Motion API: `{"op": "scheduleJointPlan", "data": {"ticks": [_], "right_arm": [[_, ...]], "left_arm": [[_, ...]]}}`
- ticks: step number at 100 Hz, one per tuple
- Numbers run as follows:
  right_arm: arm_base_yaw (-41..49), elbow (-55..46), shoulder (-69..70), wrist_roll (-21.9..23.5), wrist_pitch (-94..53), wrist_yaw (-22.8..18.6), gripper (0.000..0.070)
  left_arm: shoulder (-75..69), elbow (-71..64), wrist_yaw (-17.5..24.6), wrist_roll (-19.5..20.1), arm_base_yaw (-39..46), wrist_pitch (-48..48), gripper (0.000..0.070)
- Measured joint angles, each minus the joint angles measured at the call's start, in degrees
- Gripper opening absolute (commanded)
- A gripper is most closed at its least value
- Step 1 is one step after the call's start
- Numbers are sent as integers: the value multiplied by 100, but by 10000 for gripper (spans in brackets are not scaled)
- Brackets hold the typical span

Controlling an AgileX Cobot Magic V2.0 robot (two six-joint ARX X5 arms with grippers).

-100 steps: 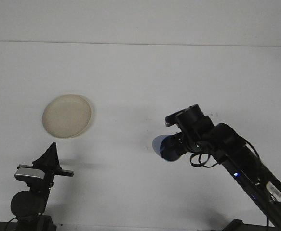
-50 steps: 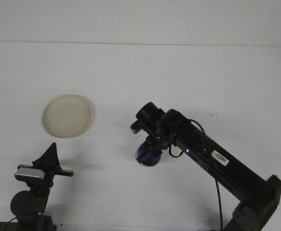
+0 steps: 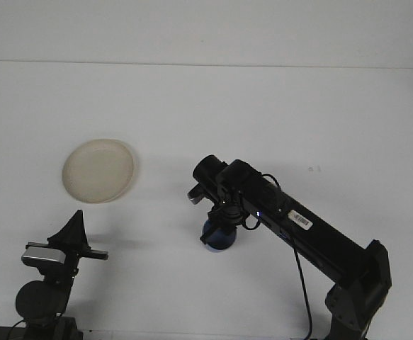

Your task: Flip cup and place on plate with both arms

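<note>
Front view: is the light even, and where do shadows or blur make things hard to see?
Front view: the light is bright and flat on the white table; soft shadows lie beside the plate and under the right gripper; the blue cup is dark and partly hidden, so the grip is unclear; the left gripper is a black silhouette.

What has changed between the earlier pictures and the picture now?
The right arm swung left toward the table's middle, carrying the blue cup, and lowered it; the right gripper now holds it down near the table. The plate and the left gripper stayed where they were.
</note>
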Motion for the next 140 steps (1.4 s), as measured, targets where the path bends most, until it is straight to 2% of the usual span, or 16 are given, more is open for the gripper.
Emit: {"op": "scheduleJointPlan", "data": {"ticks": [54, 70, 82, 86, 95, 100, 140], "right_arm": [[0, 0, 59, -96, 13, -2, 23], [2, 0, 107, -96, 39, -26, 131], [2, 2, 107, -96, 52, -28, 173], [2, 2, 109, -96, 52, -28, 224], [2, 11, 109, -94, 55, -28, 389], [0, 39, 107, -94, 44, -28, 443], [-61, 824, 85, -94, -70, -2, 446]], "left_arm": [[0, 0, 0, 0, 0, 0, 12], [0, 0, 0, 0, 0, 0, 12], [0, 0, 0, 0, 0, 0, 12], [0, 0, 0, -2, 0, 0, 12], [0, 0, 0, 0, 0, 0, 12], [0, 0, 0, 0, 0, 0, 12], [0, 0, 0, 0, 0, 0, 12]]}}
